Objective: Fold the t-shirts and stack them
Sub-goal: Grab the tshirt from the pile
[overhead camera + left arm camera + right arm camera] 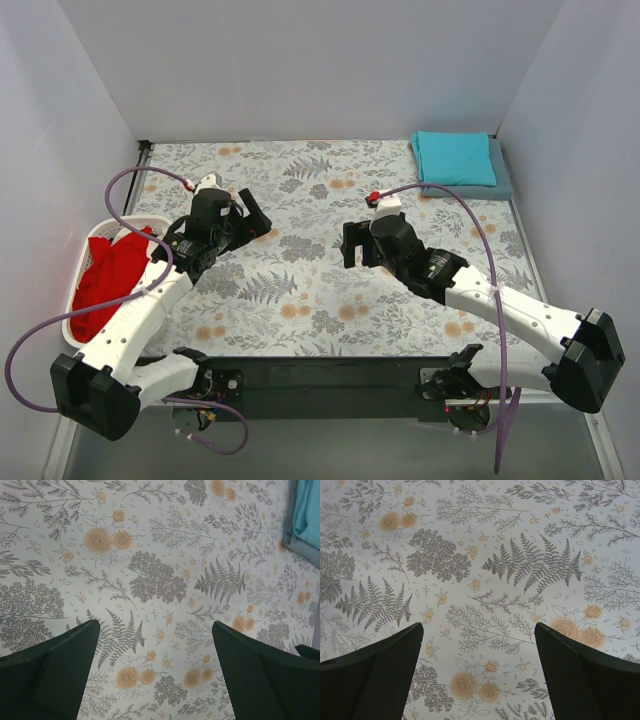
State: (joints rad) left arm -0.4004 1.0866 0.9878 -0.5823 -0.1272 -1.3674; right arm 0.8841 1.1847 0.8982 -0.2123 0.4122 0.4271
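Red shirt in the basket, two folded shirts stacked at the far right corner.
The white lattice basket stands at the left edge of the bench; the red shirt lies crumpled in it. The teal shirt lies folded on top of the grey-blue shirt. The left tool and the right tool hover over the flowered middle of the bench, each with jaws wide apart and holding nothing.

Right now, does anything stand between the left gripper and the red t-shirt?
Only the white basket: the red t-shirt lies inside it, so its wall rises between shirt and open left gripper. Nothing else visible intervenes.
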